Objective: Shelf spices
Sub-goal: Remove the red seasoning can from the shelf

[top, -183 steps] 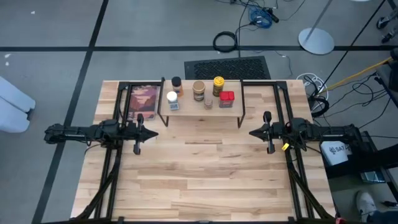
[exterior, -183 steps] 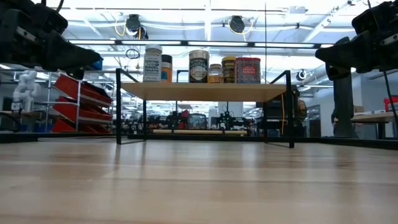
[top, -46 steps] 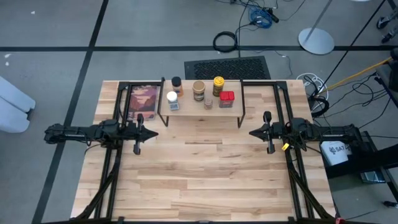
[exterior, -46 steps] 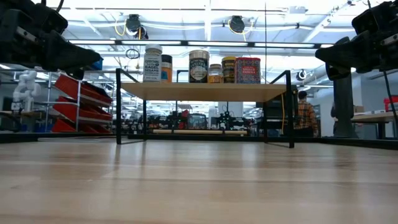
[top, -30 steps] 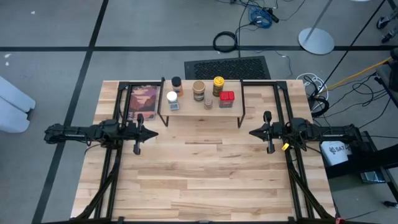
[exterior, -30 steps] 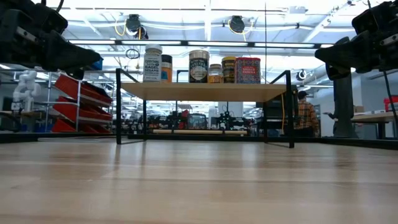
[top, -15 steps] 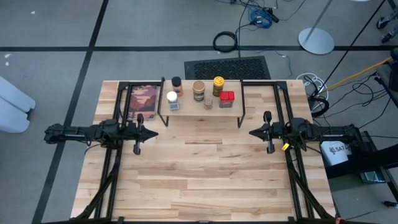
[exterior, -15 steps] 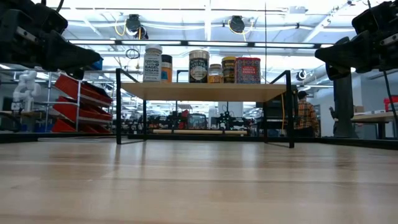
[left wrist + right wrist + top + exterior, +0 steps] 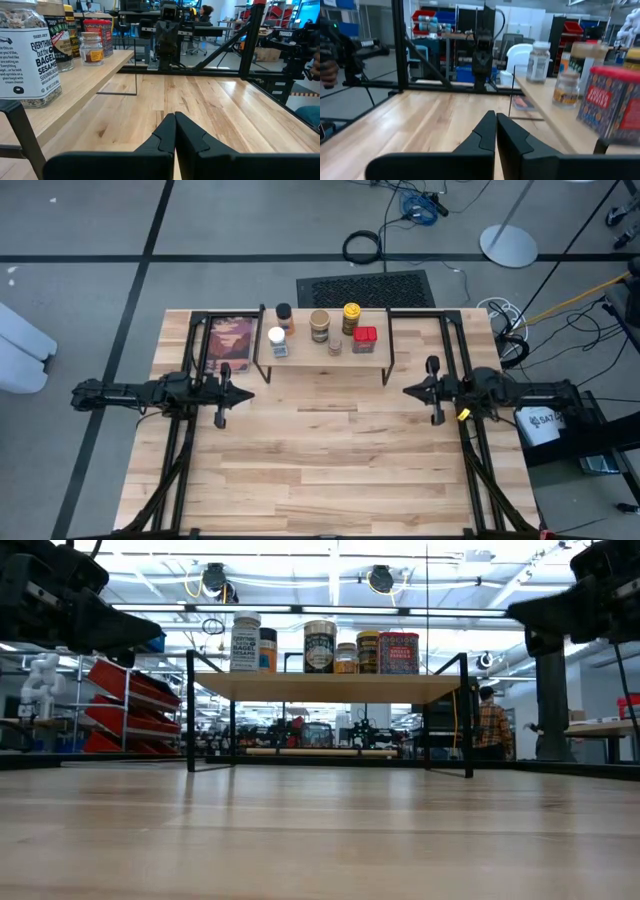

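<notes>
In front of the shelf [image 9: 322, 352], on the open side of the table [image 9: 330, 470], the two arms are hovering above the bare wood, one off each end of the shelf. The left gripper [image 9: 248, 393] is hanging beyond the shelf's left legs, its fingers [image 9: 167, 131] pressed together and holding nothing. The right gripper [image 9: 406, 391] is hanging beyond the shelf's right legs, its fingers [image 9: 488, 127] likewise pressed together and holding nothing. Both grippers are pointing inward toward each other and are standing well apart from the shelf and from every jar.

On the shelf, the spices are all standing upright on the plank. The white-lidded jar [image 9: 277, 336] is sitting nearest the shelf's left end, with the dark-lidded orange jar [image 9: 284, 312] behind it. The tan jar [image 9: 319, 325] is standing near the middle of the shelf, with a small amber jar [image 9: 335, 345] just beside it. The yellow-lidded jar [image 9: 351, 313] and the red box [image 9: 364, 336] are occupying the shelf's right part.

Beside the shelf's left end, a framed picture [image 9: 231, 340] is lying flat on the table.

Beyond the shelf, in the room, a person [image 9: 490, 724] is standing in a plaid shirt.
</notes>
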Controlling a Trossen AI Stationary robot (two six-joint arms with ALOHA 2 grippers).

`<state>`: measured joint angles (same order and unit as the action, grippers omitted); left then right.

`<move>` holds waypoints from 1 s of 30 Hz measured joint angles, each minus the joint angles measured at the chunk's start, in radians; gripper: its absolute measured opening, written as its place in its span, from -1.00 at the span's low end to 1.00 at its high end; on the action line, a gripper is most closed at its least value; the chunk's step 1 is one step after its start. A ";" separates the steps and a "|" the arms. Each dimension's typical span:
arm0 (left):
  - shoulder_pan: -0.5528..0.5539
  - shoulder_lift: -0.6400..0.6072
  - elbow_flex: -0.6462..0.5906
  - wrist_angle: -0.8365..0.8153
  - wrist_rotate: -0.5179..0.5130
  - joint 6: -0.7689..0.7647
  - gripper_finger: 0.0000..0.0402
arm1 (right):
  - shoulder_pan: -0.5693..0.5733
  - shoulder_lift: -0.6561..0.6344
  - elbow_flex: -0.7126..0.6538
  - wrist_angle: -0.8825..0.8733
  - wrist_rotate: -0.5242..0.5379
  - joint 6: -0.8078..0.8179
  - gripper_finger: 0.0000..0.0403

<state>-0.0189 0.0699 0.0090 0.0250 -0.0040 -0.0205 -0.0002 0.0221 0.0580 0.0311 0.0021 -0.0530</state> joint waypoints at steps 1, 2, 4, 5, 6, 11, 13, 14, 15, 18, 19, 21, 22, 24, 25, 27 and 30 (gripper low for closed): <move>0.000 0.000 0.000 0.000 0.000 0.000 -0.97 | 0.000 0.002 0.016 -0.007 0.000 0.000 -1.00; 0.000 0.000 0.000 0.000 0.000 0.000 -0.97 | 0.000 0.006 0.034 -0.018 0.000 0.000 -1.00; 0.000 0.000 0.000 0.000 0.000 0.000 -0.97 | 0.000 0.023 0.078 -0.047 0.000 0.000 -1.00; 0.000 0.000 0.000 0.000 0.000 0.000 -0.97 | 0.000 0.036 0.107 -0.069 0.000 -0.004 -1.00; 0.000 0.000 0.000 -0.001 0.000 0.000 -0.97 | 0.000 0.050 0.137 -0.093 0.000 -0.012 -1.00; 0.000 0.000 0.000 -0.006 0.001 0.000 -0.97 | 0.000 0.160 0.328 -0.210 0.001 -0.053 -1.00; 0.000 0.000 0.000 -0.006 0.001 0.000 -0.97 | 0.000 0.215 0.421 -0.247 0.001 -0.071 -1.00; 0.000 0.000 0.000 -0.007 0.001 0.000 -0.97 | 0.000 0.246 0.469 -0.262 0.002 -0.075 -1.00; 0.000 0.000 0.000 -0.007 0.001 0.001 -0.97 | 0.000 0.276 0.518 -0.282 0.002 -0.079 -1.00; 0.000 0.000 0.000 -0.007 0.001 0.001 -0.97 | 0.000 0.374 0.672 -0.361 0.002 -0.090 -1.00; 0.000 0.000 0.000 -0.007 0.001 0.001 -0.97 | 0.000 0.406 0.722 -0.386 0.002 -0.090 -1.00; 0.000 0.000 0.000 -0.007 0.001 0.001 -0.97 | 0.000 0.472 0.822 -0.435 0.003 -0.090 -1.00; 0.000 0.000 0.000 -0.007 0.001 0.001 -0.97 | 0.000 0.504 0.869 -0.450 0.002 -0.091 -1.00; 0.000 0.000 0.000 -0.007 0.001 0.001 -0.97 | 0.000 0.565 0.958 -0.484 0.002 -0.098 -1.00; 0.000 0.000 0.000 -0.007 0.001 0.001 -0.97 | 0.000 0.592 0.998 -0.494 0.003 -0.103 -1.00; 0.000 0.000 0.000 -0.007 0.001 0.001 -0.97 | 0.000 0.639 1.064 -0.498 0.006 -0.098 -1.00; 0.000 0.000 0.000 -0.005 0.001 0.001 -0.97 | 0.000 0.691 1.131 -0.498 0.006 -0.069 -1.00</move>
<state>-0.0189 0.0696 0.0090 0.0196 -0.0029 -0.0193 -0.0004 0.7134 1.1893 -0.4671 0.0082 -0.1222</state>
